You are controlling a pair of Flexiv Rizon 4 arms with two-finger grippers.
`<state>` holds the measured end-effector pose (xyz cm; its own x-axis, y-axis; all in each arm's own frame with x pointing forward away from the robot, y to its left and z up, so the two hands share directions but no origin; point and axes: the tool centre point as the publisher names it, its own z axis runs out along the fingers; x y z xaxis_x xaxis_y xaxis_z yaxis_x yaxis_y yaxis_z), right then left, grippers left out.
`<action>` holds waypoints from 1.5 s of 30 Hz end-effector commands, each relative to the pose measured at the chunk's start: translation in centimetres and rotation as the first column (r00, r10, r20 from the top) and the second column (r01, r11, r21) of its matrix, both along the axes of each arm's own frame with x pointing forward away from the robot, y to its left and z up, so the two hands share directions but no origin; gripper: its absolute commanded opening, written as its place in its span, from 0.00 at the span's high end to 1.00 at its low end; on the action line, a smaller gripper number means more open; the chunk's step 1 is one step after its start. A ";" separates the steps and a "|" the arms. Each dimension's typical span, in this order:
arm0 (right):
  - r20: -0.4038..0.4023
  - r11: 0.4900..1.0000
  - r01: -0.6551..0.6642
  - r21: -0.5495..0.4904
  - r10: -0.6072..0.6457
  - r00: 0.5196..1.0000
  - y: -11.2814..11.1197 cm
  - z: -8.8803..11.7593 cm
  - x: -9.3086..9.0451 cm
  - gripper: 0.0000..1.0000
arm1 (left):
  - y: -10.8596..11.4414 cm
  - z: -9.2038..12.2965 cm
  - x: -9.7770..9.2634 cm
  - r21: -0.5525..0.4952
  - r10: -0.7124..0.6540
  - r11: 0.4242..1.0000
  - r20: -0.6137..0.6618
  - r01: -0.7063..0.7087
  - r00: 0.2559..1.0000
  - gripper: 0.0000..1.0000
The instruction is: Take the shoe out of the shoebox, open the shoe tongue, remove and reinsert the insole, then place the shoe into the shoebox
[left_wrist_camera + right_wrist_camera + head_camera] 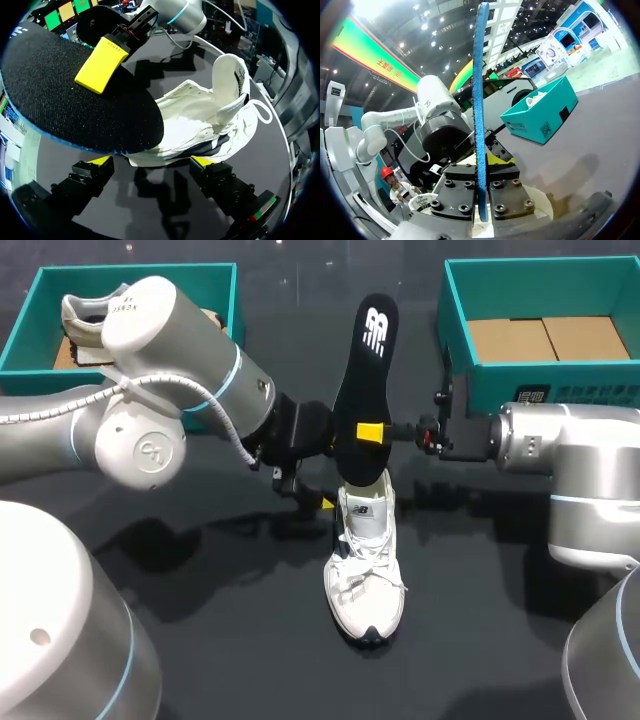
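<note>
In upper-left teal shoebox, beige sneaker is seen; in upper-right shoebox, brown cardboard. The black insole is clamped by right gripper; left gripper is held open beside white sneaker.

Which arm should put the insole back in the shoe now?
Right. The right gripper is shut on the insole, upright with its lower end at the shoe opening. The left gripper is open at the shoe's heel, holding nothing.
</note>
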<state>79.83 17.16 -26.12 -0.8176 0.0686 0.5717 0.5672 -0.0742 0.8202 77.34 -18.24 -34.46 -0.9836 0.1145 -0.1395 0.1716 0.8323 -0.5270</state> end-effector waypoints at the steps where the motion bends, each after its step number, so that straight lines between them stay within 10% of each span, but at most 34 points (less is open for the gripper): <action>1: -0.001 1.000 0.001 -0.002 -0.001 1.000 0.0 0.0 -0.1 1.00 | 0.0 0.0 0.0 0.000 -0.001 1.000 0.000 0.001 1.000 0.00; 45: 0.111 0.997 0.044 -0.064 -0.037 0.993 -0.5 -2.7 -1.2 1.00 | 0.0 0.0 0.0 0.000 -0.001 1.000 0.000 0.001 1.000 0.00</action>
